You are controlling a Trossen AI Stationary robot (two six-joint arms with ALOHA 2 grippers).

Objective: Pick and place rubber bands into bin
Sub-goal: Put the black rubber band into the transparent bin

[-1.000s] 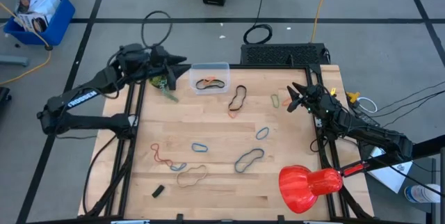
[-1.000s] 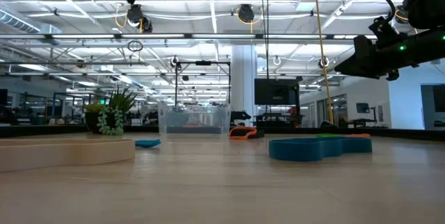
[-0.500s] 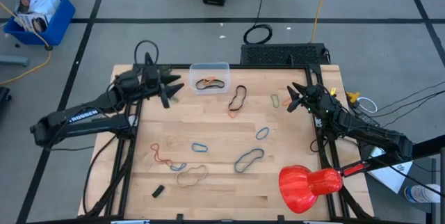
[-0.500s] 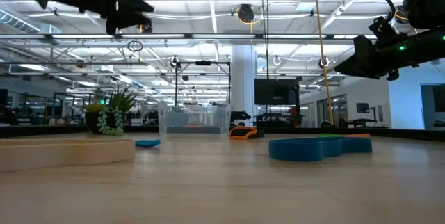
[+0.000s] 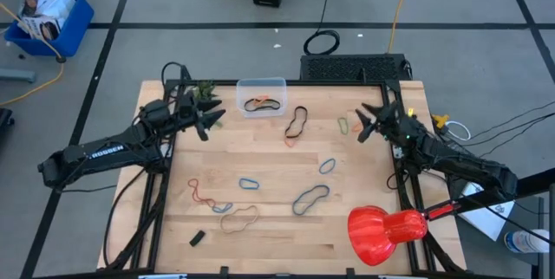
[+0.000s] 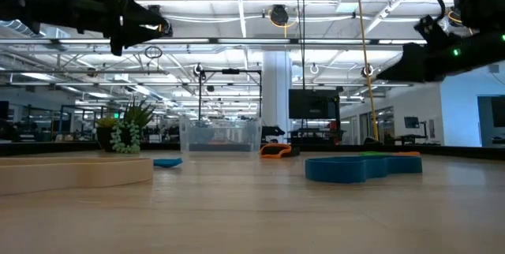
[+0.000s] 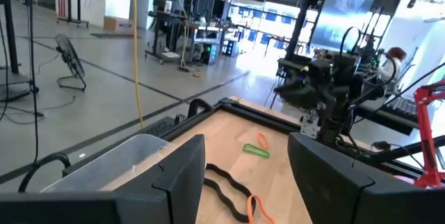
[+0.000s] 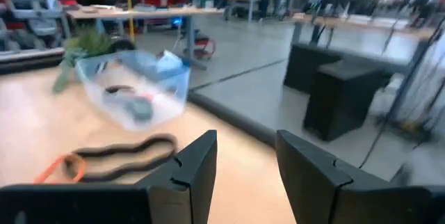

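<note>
The clear bin (image 5: 262, 94) stands at the table's far edge with a few rubber bands (image 5: 263, 103) in it. It also shows in the low view (image 6: 220, 136) and in both wrist views (image 7: 118, 163) (image 8: 135, 88). More rubber bands lie flat on the wood: black-and-orange (image 5: 297, 123), green (image 5: 343, 125), blue (image 5: 327, 165) (image 5: 250, 182), grey (image 5: 310, 198), red (image 5: 199, 192), tan (image 5: 238, 219). My left gripper (image 5: 209, 119) hovers open, left of the bin and high above the table (image 6: 158, 27). My right gripper (image 5: 362, 123) hovers open near the right edge, by the green band.
A small green plant (image 5: 204, 91) stands left of the bin. A black block (image 5: 197, 238) lies near the front left. A red bulbous object (image 5: 386, 230) sits at the front right corner. Black rails (image 5: 160, 184) run along the table's left and right sides.
My left gripper has come down and drawn back from beside the bin toward the table's near-left, staying open. My right gripper has risen slightly and rolled a little. No band has moved.
</note>
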